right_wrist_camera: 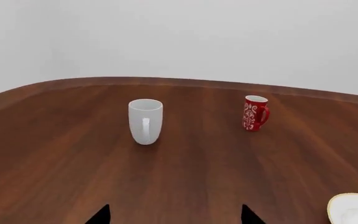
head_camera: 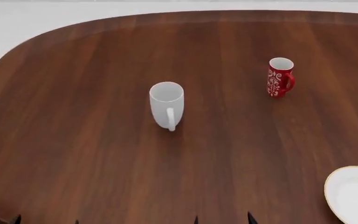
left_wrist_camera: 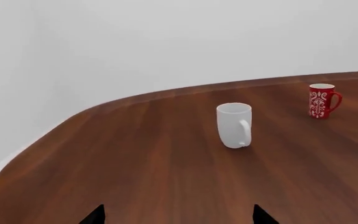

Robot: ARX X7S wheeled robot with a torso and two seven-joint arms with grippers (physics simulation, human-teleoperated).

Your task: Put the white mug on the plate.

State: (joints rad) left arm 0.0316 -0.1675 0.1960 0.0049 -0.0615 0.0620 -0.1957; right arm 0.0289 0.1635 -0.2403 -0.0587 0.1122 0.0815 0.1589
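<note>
— What is seen on the dark wooden table point(head_camera: 73, 140)?

— The white mug point(head_camera: 166, 105) is shown upright near the middle, its handle turned toward the robot. The plate point(head_camera: 353, 193) is cut off at the near right edge of the head view, well apart from the mug.

— Is anything placed between them?

— Only bare wood is seen there. A red mug point(head_camera: 279, 77) with white swirls is set farther back and to the right, clear of that stretch.

— And the pincers?

— The left gripper point(left_wrist_camera: 179, 215) and the right gripper point(right_wrist_camera: 174, 214) are each glimpsed only as two dark fingertips, spread wide with nothing held between them, both short of the white mug.
</note>
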